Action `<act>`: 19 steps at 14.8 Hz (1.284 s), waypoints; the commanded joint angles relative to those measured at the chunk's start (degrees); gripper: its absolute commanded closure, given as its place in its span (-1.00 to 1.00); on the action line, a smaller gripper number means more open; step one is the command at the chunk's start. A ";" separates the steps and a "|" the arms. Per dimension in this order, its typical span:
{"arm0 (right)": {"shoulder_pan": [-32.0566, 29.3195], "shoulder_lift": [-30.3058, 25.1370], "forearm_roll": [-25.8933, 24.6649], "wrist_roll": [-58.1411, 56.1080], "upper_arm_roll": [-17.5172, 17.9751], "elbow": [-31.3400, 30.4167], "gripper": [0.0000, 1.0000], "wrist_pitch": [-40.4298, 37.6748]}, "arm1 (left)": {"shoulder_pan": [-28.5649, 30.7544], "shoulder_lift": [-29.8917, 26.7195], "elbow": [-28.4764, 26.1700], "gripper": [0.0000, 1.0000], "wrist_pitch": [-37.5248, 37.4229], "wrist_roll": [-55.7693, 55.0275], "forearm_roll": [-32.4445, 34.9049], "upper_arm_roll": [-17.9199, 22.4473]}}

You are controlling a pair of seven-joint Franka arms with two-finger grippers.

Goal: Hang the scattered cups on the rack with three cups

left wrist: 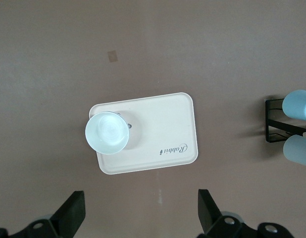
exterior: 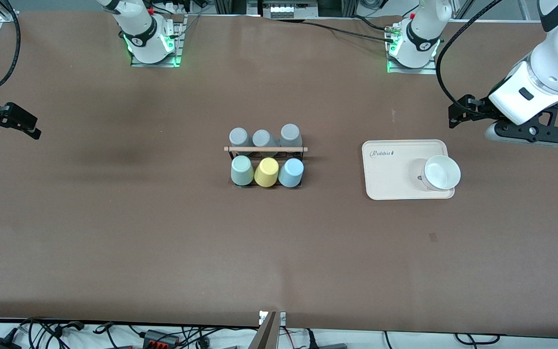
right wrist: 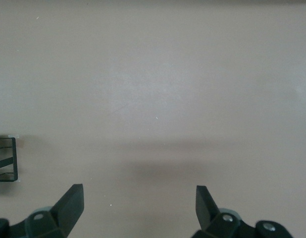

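A: Where were the cups?
B: The light blue plastic tumbler and pale mint green tumbler sat on the black wire rack.
A: Grip?
B: Light, slick; hold the walls. Left gripper over the table by the cream tray, right gripper over bare table, both wide open, empty.

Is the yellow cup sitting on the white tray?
No, the yellow cup sits on the rack; the tray holds a white cup.

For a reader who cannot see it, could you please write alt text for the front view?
A black wire rack at mid-table holds six upturned cups: three grey ones, and nearer the camera a mint cup, a yellow cup and a blue cup. Toward the left arm's end, a white cup stands on a tray. Both arms wait at the table's ends.
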 commanded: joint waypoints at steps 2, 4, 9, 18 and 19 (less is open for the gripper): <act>-1.73 -0.60 0.69 0.58 1.87 -0.74 -1.00 -0.10 | 0.63 0.02 0.21 -1.00 -0.57 0.43 -0.55 -0.33; -1.29 -0.69 0.69 0.58 1.87 -0.74 -1.00 -0.01 | 0.63 0.02 0.21 -1.00 -0.57 0.43 -0.55 -0.33; -1.20 -0.69 0.69 0.67 1.87 -0.74 -1.00 -0.53 | 0.63 0.02 0.21 -1.00 -0.57 0.35 -0.55 -0.33; -1.20 -0.60 0.51 0.32 1.78 -0.56 -1.00 -1.33 | 0.63 0.02 0.21 -1.00 -0.66 0.35 -0.64 -0.33; -1.20 -0.60 0.42 0.41 1.78 -0.56 -1.00 -1.33 | 0.63 0.02 0.21 -1.00 -0.66 0.35 -0.55 -0.33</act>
